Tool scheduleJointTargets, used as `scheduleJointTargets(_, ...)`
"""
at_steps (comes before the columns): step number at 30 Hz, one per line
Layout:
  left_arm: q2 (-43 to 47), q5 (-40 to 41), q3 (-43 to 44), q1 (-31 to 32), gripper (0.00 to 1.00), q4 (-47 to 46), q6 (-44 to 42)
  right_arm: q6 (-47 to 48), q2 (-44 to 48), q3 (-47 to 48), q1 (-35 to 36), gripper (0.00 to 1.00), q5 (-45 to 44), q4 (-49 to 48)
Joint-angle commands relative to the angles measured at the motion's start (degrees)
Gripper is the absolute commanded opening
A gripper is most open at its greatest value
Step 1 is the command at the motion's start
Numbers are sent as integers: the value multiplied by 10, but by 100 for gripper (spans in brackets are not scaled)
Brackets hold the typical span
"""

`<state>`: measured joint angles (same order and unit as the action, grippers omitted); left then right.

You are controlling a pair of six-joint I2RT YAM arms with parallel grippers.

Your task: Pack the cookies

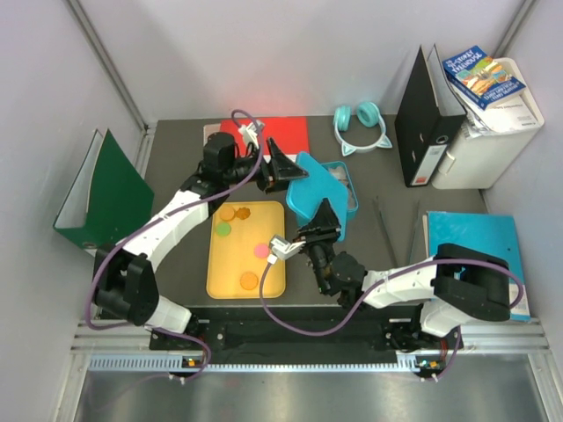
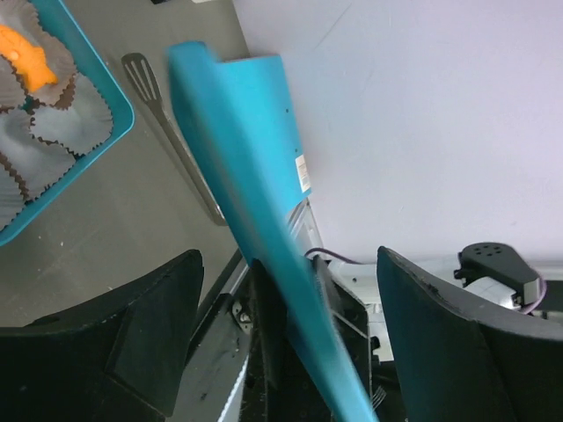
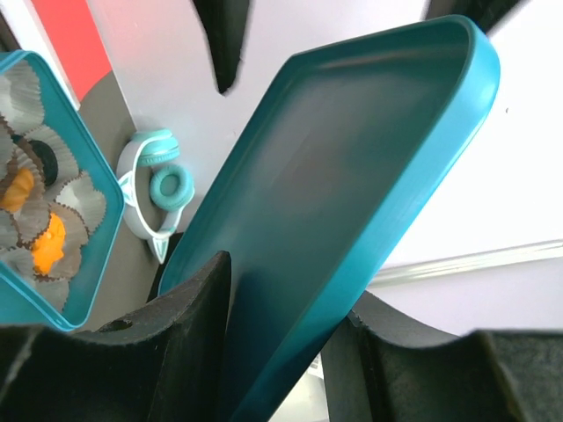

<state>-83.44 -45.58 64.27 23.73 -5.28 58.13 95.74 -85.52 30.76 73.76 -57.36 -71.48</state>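
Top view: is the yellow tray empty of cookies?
No, the yellow tray holds several orange cookies, one green cookie and one pink cookie.

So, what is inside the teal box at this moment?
The teal box holds crinkled paper cups, and at least two orange cookies lie in them. The tilted lid covers most of it from above, so other cookies may be hidden.
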Motion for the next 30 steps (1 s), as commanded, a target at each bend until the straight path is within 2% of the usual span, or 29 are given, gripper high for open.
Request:
scheduleJointTargets(1,-1,8,63,22,81,80,-93,-15,-15,18,9,0,14,-14)
scheduleJointTargets(3,-6,12,63,22,75,85,-96,-16,-20,21,9,0,13,-13)
scheduleJointTargets(7,-16,25,70,23,55,111,-116,-16,-24,20,12,0,13,-14)
scheduleJointTargets(8,-19,25,71,23,45,113,-118,-17,-23,19,13,0,12,-15)
scheduleJointTargets(12,-24,31,79,28,20,143,-138,-18,-21,18,13,0,12,-13)
scheduleJointTargets(17,-30,42,87,33,13,173,-163,-20,-24,20,13,0,12,-9)
scheduleJointTargets(20,-32,44,89,34,0,177,-167,-16,-28,24,13,0,9,-16)
scheduleJointTargets(21,-32,46,89,34,0,179,-169,-14,-29,25,13,0,9,-20)
scheduleJointTargets(24,-34,54,91,34,0,179,-169,-6,-31,28,14,13,1,-39)
scheduleJointTargets(25,-33,57,92,34,0,179,-168,-2,-31,30,14,29,-2,-48)
scheduleJointTargets(27,-33,65,92,33,0,172,-166,5,-31,31,17,41,-6,-61)
scheduleJointTargets(28,-33,72,92,32,0,169,-159,17,-30,32,18,53,-8,-71)
scheduleJointTargets(30,-34,74,93,27,0,155,-152,31,-31,33,24,58,-9,-105)
